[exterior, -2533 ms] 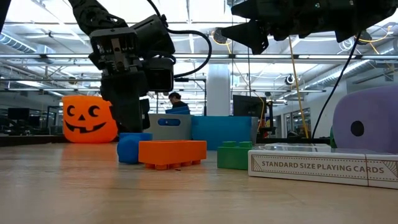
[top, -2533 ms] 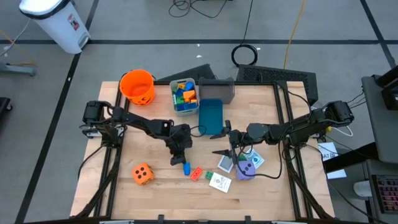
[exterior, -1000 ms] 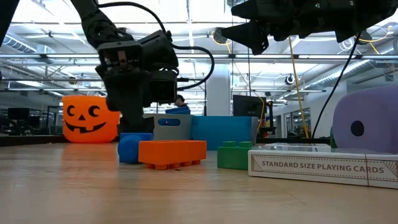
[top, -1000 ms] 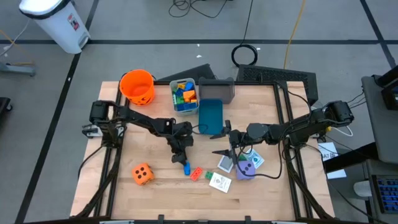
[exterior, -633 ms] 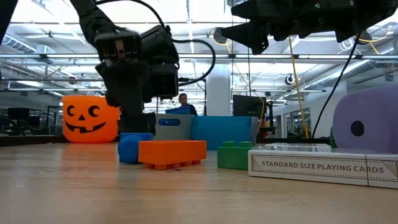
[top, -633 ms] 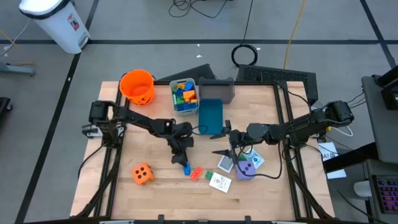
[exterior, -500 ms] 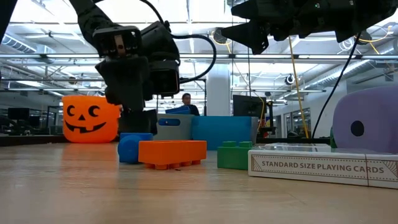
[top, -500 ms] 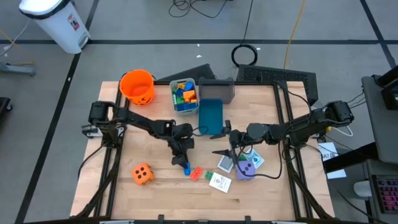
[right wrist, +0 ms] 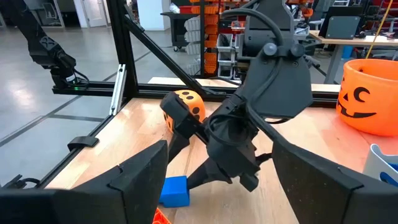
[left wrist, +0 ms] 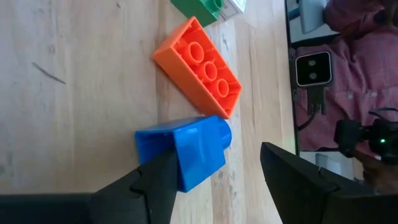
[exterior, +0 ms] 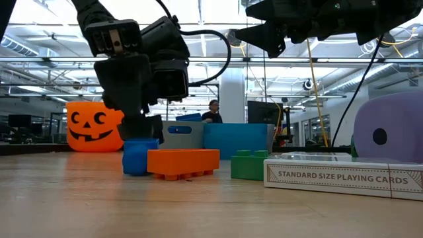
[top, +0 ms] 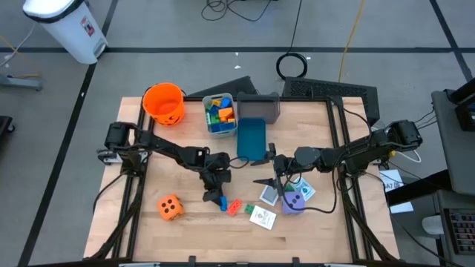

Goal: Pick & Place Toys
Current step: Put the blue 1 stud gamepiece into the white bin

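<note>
A blue block (left wrist: 186, 149) lies on the table, its far end next to an orange block (left wrist: 199, 68); a green block (top: 247, 211) lies beyond. My left gripper (left wrist: 214, 155) is open and low over the blue block (top: 222, 202), one finger on each side. An orange dotted die (top: 170, 207) sits to the near left. A purple die (top: 295, 200) and picture cards (top: 262, 216) lie to the right. My right gripper (top: 266, 167) hangs open above the table's middle, holding nothing. My left gripper has one finger (left wrist: 155, 180) against the blue block's near corner (left wrist: 177, 171), slanting down from the table's far side. The other finger (left wrist: 292, 174) stands clear of the block. The block rests flat on the table.
An orange pumpkin bucket (top: 163, 104) stands at the far left. A grey bin (top: 220, 115) with several blocks, a blue bin (top: 251, 139) and another grey bin (top: 260, 107) stand at the far middle. A playing-card box (exterior: 344, 177) lies near the purple die.
My left gripper has moved toward the table's near edge, closer over the blue block, with its fingers spreading apart. The blue block has turned a little on the table. The right arm has kept still.
</note>
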Tool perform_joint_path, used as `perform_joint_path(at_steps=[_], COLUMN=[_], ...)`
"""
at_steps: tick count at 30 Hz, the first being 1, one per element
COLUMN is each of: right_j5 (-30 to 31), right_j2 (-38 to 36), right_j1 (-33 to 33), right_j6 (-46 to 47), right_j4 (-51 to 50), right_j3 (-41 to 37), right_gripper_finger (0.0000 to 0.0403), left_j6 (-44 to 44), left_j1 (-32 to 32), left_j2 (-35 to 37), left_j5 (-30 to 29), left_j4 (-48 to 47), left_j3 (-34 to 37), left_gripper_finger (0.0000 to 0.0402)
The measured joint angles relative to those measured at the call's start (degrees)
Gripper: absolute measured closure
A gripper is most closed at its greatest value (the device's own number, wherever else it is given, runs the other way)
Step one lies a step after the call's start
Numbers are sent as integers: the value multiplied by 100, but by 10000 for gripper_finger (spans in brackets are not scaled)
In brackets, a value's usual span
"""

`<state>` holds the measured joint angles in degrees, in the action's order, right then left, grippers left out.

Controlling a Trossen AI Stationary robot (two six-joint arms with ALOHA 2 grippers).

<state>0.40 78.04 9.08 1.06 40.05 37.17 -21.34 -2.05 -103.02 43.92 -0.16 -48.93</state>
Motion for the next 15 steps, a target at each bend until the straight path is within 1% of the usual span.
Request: perform_joint_path(at_steps=[10, 12, 15], right_j5=[0, 0, 0], right_j2=[0, 0, 0], right_j1=[0, 0, 0], right_j6=[-2, -2, -2], right_j4=[0, 0, 0], right_j3=[0, 0, 0], right_gripper_finger=[122, 122, 122], left_j6=[162, 170, 170], left_j1=[-145, -162, -178], left_j2=[0, 0, 0], left_j5=[-140, -228, -324], left_j4=[37, 37, 31], left_j3=[0, 0, 0], left_gripper_finger=[173, 182, 216])
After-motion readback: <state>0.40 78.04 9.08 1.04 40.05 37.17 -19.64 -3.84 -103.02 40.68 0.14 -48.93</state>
